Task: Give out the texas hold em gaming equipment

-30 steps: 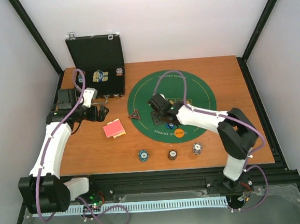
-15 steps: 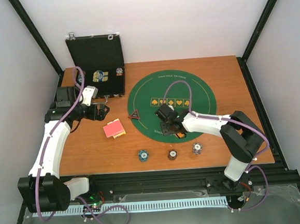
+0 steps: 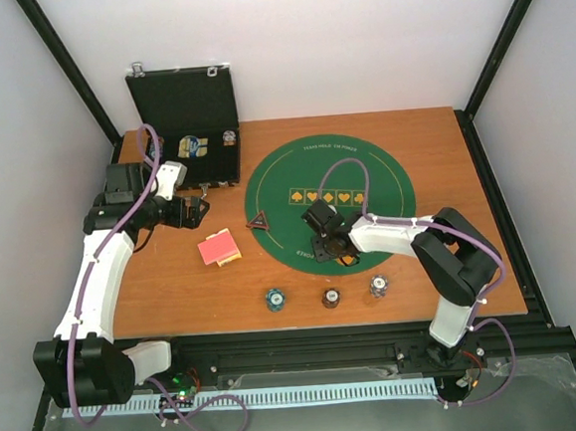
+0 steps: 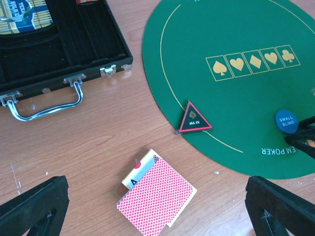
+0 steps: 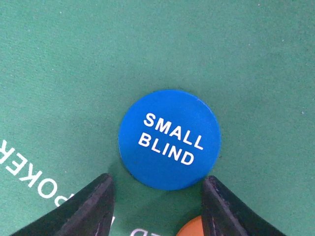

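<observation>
The blue disc [image 5: 170, 139] says SMALL BLIND in white letters. It lies flat on the green mat [image 5: 236, 54], in the middle of the right wrist view. A bit of an orange disc [image 5: 194, 227] peeks in at the bottom edge of that view, just below the blue one.

The right end effector [image 3: 328, 247] is low over the blue disc, at the lower part of the mat in the top view. Its two black fingers [image 5: 93, 209] are apart. One tip is on each side of the bottom of the blue disc. I cannot tell if they touch it. They are not holding anything.

At the left edge of the mat sits a black triangle marker [image 3: 260, 221] with a red rim. It says ALL IN. Left of it, off the mat, a pile of red-backed cards [image 3: 218, 249] lies on the brown table [image 3: 432, 139]. A face-up card sticks out from under the pile.

Along the bottom of the table there are three small chip piles in a row: a blue chip [image 3: 274, 298], a brown chip [image 3: 330, 297] and a white chip [image 3: 377, 285].

A black case [image 3: 185, 114] stands open at the upper left. The left end effector [image 3: 194, 211] hangs just below it, above the cards. Its fingers are wide apart and hold nothing.
</observation>
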You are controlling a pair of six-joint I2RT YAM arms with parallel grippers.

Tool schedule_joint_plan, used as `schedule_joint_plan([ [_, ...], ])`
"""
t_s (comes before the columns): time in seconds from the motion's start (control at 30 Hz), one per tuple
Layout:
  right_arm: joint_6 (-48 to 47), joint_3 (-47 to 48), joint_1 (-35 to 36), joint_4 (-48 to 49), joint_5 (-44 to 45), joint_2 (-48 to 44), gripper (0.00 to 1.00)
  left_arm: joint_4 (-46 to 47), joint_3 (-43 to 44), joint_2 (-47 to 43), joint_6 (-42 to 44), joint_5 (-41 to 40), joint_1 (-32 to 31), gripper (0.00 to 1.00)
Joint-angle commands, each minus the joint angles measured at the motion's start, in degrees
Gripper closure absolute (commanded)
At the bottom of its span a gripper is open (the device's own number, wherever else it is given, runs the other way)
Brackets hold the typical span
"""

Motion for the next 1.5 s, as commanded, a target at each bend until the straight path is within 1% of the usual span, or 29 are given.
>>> schedule_joint_plan([
  [0.0,0.0,-1.5,-0.8,1.6,-0.6,0.3,0.52,-0.6,2.7,0.6,-0.9,0.7,0.3,0.0],
  [0.2,-1.2,0.7,-2.5,2.0,-0.5,2.7,0.65,-0.4,2.3,0.3,-0.8,0.2,0.3,0.0],
  [0.43,-3.0,5.0,-6.6,2.3,0.3,7.0,0.66,-0.9,2.9,0.4,-1.0,0.0,0.3,0.0],
  [0.53,-4.0,8.5,-7.8,2.2,1.2,9.6,0.65,-1.2,3.4,0.4,-1.1,0.2,0.3,0.0],
  [0.8,-5.7,24.7,-12.9,-1.3,1.4,20.7,0.65,-1.8,3.3,0.6,-0.9,-0.3,0.3,0.0],
  [0.93,-7.2,34.7,-15.4,-5.2,0.9,26.0,0.65,-2.2,3.7,1.3,-0.7,-0.4,0.3,0.0],
  [1.07,-8.4,42.2,-17.5,-8.4,-0.3,30.1,0.66,-2.0,4.1,1.5,-0.6,0.1,0.4,0.0],
  [1.47,-11.0,68.9,-21.6,-19.1,-3.8,45.6,0.66,-0.6,4.9,4.5,-1.4,0.8,0.4,0.0],
])
